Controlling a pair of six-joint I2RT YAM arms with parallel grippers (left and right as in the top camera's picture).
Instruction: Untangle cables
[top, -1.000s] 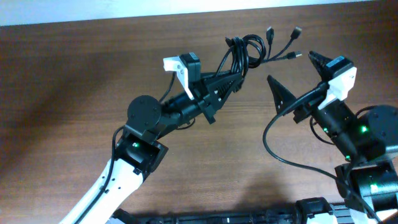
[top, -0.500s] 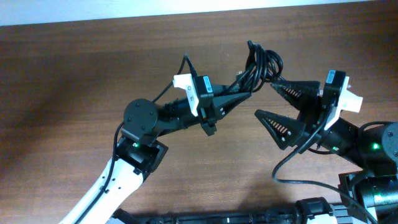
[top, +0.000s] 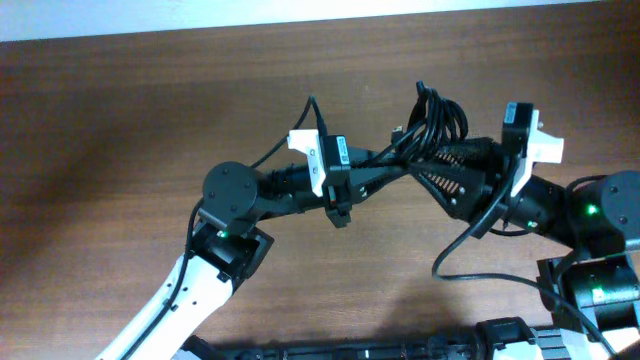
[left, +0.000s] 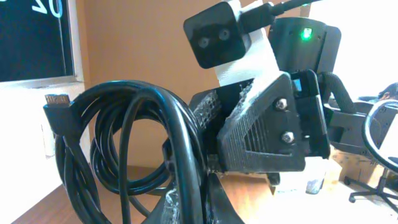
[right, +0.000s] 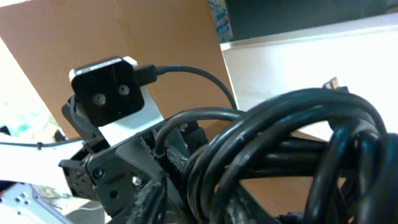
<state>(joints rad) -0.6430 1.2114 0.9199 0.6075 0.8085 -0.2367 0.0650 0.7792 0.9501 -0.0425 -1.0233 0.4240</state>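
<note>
Near far table (top: 120, 150) edge, cables (top: 436, 112) aloft

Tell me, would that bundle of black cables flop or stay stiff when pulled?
Probably floppy: the cables hang in loose curved loops from the left gripper. Likely light, since one pinch seems to hold the whole bundle up. Their glossy jackets may let strands slide.

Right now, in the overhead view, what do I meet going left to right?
Round black left-arm joint → white left wrist camera mount → coiled bundle of thin black cables → white right wrist camera mount → black right-arm housing with green light.
</note>
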